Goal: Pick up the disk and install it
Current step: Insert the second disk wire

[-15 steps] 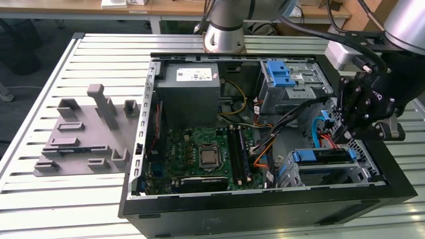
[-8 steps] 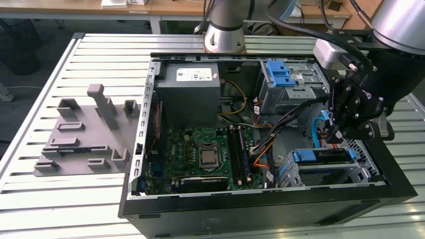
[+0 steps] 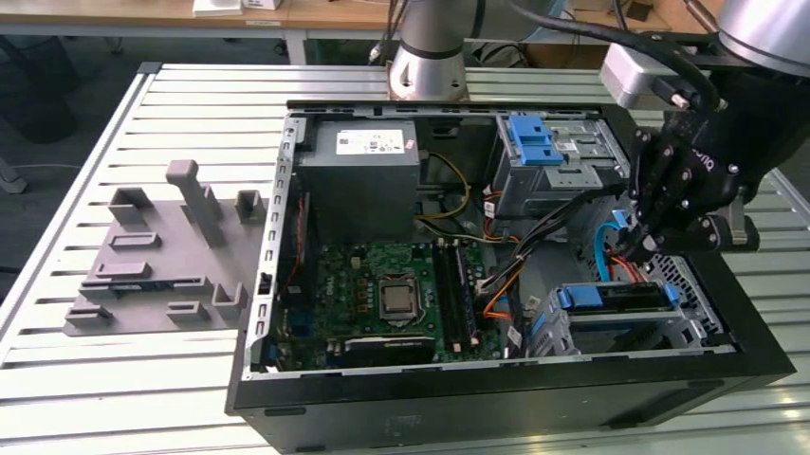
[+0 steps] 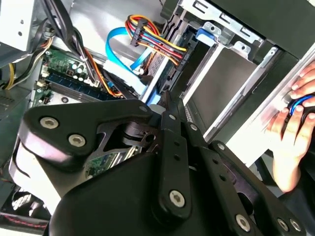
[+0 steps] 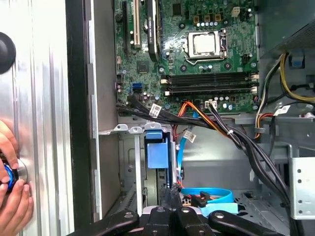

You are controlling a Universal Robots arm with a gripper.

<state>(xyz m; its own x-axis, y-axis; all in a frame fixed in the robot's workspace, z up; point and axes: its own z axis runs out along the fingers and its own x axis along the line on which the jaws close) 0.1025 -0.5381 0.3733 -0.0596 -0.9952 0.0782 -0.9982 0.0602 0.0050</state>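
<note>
Left on the table (image 3: 76,123) stands the grey holder block (image 3: 158,265). Rightward, inside the open case (image 3: 506,403), loose cables (image 3: 506,284) run toward the drive cage, where the disk (image 3: 614,297) sits in its bay. Just above it the hand (image 3: 642,251) is clenched, apparently on nothing. An off-centre press could jam the carrier or snag the blue cable (image 5: 211,194). 1 person's fingers (image 5: 15,194) rest beside the case, at risk if the arm swings.
</note>
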